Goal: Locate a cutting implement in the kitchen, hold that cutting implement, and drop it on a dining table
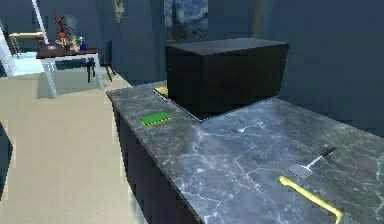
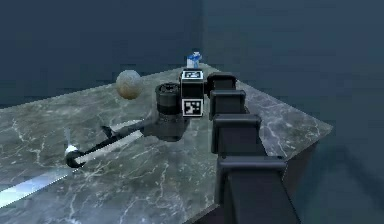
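Note:
A long pale blade-like thing lies flat on the grey marble counter at the arm side view's lower left; it may be a knife. My arm reaches out over the counter, and the gripper stretches left from its dark body, with its far end close to the blade's near end. I cannot tell whether it holds anything. In the forward view a dining table with several things on it stands far off at the upper left.
A big black box stands on the counter, with a green pad near the counter's edge. A grey flat utensil and a yellow handle lie at the right. A brownish ball and a small blue-white thing sit beyond the gripper. Beige floor lies left.

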